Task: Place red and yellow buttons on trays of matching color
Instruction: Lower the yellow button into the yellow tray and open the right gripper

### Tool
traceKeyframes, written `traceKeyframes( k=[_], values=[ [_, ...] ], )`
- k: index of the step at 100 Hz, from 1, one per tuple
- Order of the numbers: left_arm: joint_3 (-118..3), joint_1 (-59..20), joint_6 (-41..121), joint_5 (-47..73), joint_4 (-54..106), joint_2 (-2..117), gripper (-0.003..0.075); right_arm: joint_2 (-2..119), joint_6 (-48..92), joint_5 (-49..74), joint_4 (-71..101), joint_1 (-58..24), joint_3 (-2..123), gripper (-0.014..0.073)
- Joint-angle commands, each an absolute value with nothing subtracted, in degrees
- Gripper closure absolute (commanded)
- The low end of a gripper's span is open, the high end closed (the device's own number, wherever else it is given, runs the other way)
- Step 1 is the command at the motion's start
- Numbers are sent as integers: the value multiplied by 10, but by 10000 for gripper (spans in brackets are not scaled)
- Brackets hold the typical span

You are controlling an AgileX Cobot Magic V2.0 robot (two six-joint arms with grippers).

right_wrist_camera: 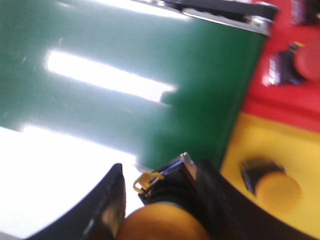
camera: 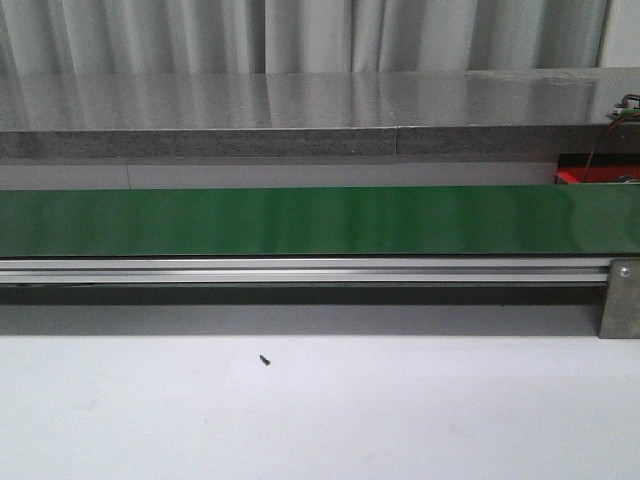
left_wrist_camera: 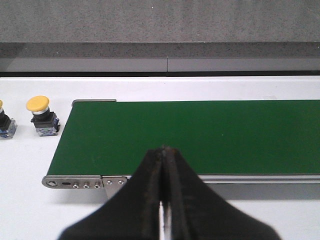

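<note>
Yellow button point(right_wrist_camera: 162, 225) is pinched, apparently, in the right hand point(right_wrist_camera: 157, 210), to be lowered onto the yellow tray point(right_wrist_camera: 300, 150); the left hand point(left_wrist_camera: 165, 155) is pressed together.

Conveyor belt point(camera: 300, 220): smooth green sheet, semi-gloss, throws bright glare in right wrist view. Side rail point(camera: 300, 270): brushed extruded aluminium, end bracket point(camera: 620, 298) bare metal. Table point(camera: 320, 410): matt white. Rear ledge point(camera: 300, 143): speckled, stone-like. Yellow button point(left_wrist_camera: 43, 116): smooth plastic cap. Red tray point(right_wrist_camera: 280, 95) and yellow tray point(right_wrist_camera: 260, 145) look like matt plastic; blurred.
</note>
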State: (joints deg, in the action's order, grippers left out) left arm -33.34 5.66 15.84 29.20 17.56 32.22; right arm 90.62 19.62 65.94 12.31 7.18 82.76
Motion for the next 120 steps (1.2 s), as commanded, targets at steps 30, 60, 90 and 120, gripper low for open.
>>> traceKeyframes(
  k=[30, 60, 90, 120],
  values=[
    [-349, 54, 159, 256, 187, 325, 740, 788, 198, 647, 163, 171, 692, 515],
    [-349, 39, 159, 256, 184, 325, 740, 785, 198, 553, 165, 178, 552, 515],
    [-349, 39, 159, 256, 184, 325, 740, 786, 198, 467, 177, 227, 495, 515],
    [-349, 39, 159, 256, 184, 325, 740, 822, 198, 434, 179, 233, 495, 515]
  ],
)
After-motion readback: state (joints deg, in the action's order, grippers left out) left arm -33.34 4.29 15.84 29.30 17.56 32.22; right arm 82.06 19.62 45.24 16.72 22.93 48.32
